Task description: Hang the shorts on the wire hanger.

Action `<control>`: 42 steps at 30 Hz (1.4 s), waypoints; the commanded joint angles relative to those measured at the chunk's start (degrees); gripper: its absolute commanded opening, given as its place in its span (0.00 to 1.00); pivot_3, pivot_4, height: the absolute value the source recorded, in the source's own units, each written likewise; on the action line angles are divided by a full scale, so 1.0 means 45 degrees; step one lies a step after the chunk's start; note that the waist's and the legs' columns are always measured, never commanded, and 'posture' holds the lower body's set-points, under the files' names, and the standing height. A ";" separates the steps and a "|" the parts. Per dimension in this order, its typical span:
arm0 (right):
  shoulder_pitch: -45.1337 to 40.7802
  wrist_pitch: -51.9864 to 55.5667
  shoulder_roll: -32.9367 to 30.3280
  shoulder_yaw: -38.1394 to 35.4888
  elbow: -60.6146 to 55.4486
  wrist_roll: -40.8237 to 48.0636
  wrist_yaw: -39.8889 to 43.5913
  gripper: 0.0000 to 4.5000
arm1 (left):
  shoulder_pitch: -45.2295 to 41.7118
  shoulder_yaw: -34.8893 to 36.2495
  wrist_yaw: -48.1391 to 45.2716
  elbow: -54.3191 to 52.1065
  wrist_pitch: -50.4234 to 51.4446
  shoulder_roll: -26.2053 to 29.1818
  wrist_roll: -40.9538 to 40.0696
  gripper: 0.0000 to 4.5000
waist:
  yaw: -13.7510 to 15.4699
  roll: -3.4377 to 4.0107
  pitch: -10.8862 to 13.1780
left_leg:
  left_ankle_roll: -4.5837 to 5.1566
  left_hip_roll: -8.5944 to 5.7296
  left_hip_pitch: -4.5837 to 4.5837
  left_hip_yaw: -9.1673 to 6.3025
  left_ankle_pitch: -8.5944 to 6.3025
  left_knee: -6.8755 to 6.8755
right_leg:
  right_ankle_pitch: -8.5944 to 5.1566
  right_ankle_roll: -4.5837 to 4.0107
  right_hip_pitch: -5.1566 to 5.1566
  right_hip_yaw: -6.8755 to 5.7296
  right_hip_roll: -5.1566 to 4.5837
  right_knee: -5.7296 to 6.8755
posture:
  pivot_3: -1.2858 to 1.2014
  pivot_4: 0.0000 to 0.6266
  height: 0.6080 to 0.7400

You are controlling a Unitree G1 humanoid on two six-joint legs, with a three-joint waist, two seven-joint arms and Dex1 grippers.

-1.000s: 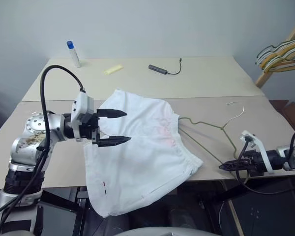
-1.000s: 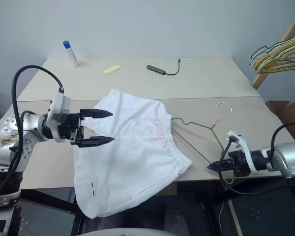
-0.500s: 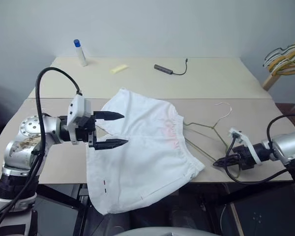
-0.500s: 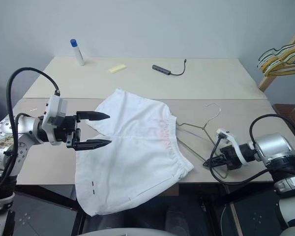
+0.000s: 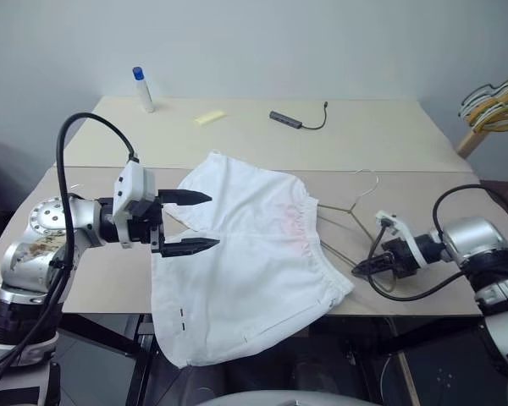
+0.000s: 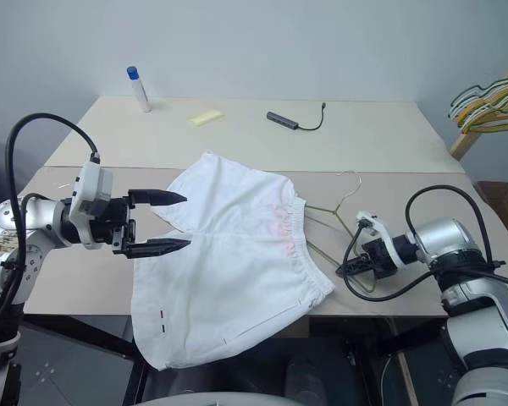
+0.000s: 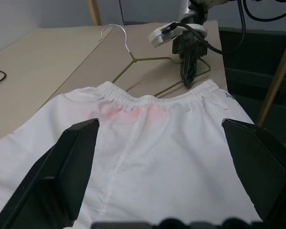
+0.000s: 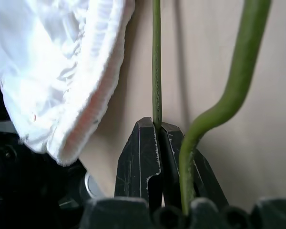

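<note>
The white shorts [image 5: 254,245] lie flat on the table, one leg hanging over the front edge and the gathered waistband [image 7: 148,98] toward the right. The wire hanger [image 5: 345,210] lies on the table just right of the waistband, its hook [image 5: 368,174] pointing away. My right gripper [image 5: 358,267] is shut on the hanger's lower wire [image 8: 156,62], close beside the waistband [image 8: 81,86]. My left gripper [image 5: 199,222] hovers open over the shorts' left side, fingers spread wide with nothing between them.
At the table's far side stand a blue-capped tube [image 5: 143,89], a yellow slip [image 5: 209,117] and a dark adapter with cable [image 5: 292,121]. Bunched coloured hangers [image 5: 495,95] hang on a wooden rack at the far right. The table's front edge [image 5: 406,315] is close below my right gripper.
My right gripper has moved left toward the shorts, dragging the hanger with it, so the hanger now lies closer to the waistband. The left gripper has stayed put. The camera has shifted slightly.
</note>
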 commanded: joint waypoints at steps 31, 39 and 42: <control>-0.0662 -0.2267 -0.1430 0.0120 -1.1311 -0.2700 -0.3549 0.00 | -0.7591 -0.3746 -0.3857 0.9512 -0.7434 -0.1579 0.5306 1.00 | -0.0755 0.0019 0.0002 | -0.0005 -0.0002 -0.0033 0.0015 0.0002 0.0015 | 0.0000 0.0001 -0.0019 -0.0017 -0.0008 -0.0009 | 0.48 0.00 1.00; -0.1037 -0.2082 -0.1348 0.0039 -1.1449 -0.2481 -0.3172 0.00 | -0.8389 -0.4963 -0.3026 1.2286 -0.8453 -0.3087 0.7438 0.91 | -0.1138 0.0019 0.0002 | -0.0002 0.0001 -0.0090 0.0005 0.0001 0.0022 | 0.0000 0.0003 -0.0074 -0.0014 -0.0007 -0.0001 | 0.47 0.00 1.00; -0.1045 -0.1919 -0.1373 -0.0077 -1.1574 -0.2339 -0.3061 0.00 | -0.8464 -0.4813 -0.3088 1.2694 -0.8338 -0.3400 0.7415 0.73 | -0.1265 0.0018 0.0001 | -0.0002 0.0001 -0.0152 0.0009 0.0003 0.0029 | 0.0003 0.0006 -0.0157 -0.0001 -0.0007 0.0022 | 0.47 0.00 1.00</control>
